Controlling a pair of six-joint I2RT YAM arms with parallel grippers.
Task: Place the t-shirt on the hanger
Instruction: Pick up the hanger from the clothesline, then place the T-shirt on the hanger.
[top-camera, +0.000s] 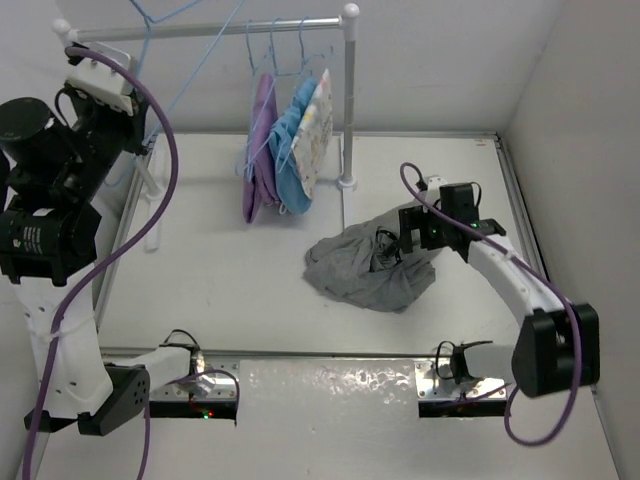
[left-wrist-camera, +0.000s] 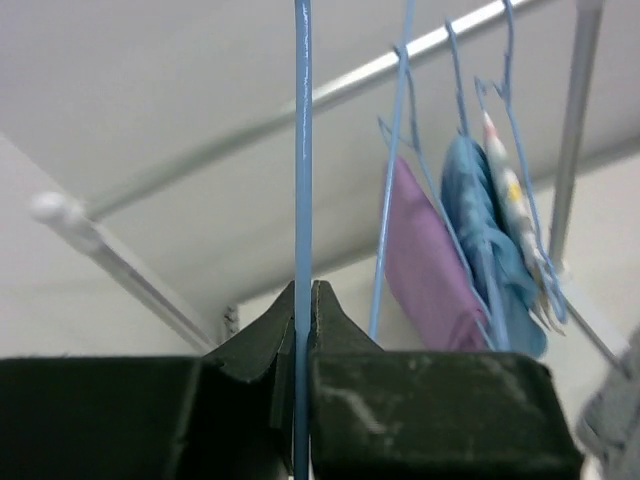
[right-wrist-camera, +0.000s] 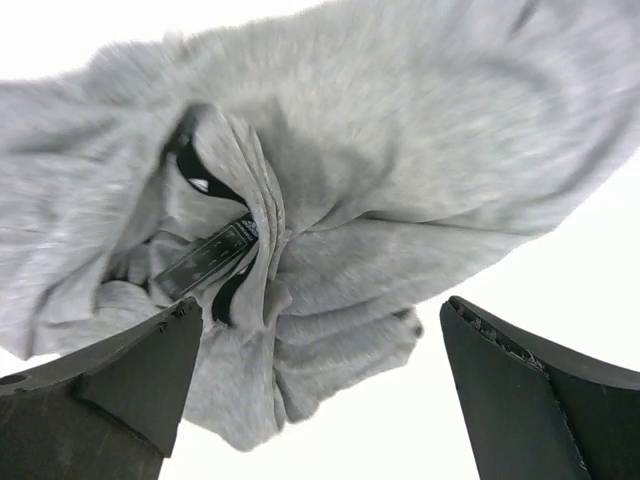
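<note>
The grey t-shirt (top-camera: 368, 268) lies crumpled on the table, right of the middle. My right gripper (top-camera: 388, 246) hovers over it, open and empty. In the right wrist view the t-shirt (right-wrist-camera: 380, 170) fills the frame, its collar and black label (right-wrist-camera: 203, 262) near the left finger, and the right gripper (right-wrist-camera: 320, 305) straddles a folded edge without touching it. My left gripper (top-camera: 128, 62) is raised at the far left by the rail, shut on the light-blue wire hanger (top-camera: 196, 70). In the left wrist view the hanger wire (left-wrist-camera: 303, 150) runs straight up from the shut left gripper (left-wrist-camera: 303, 287).
A clothes rack stands at the back: a rail (top-camera: 210, 28) and a white post (top-camera: 349, 100). Three hangers on it carry a purple garment (top-camera: 260, 150), a light-blue one (top-camera: 290, 140) and a floral one (top-camera: 316, 120). A wall runs along the right.
</note>
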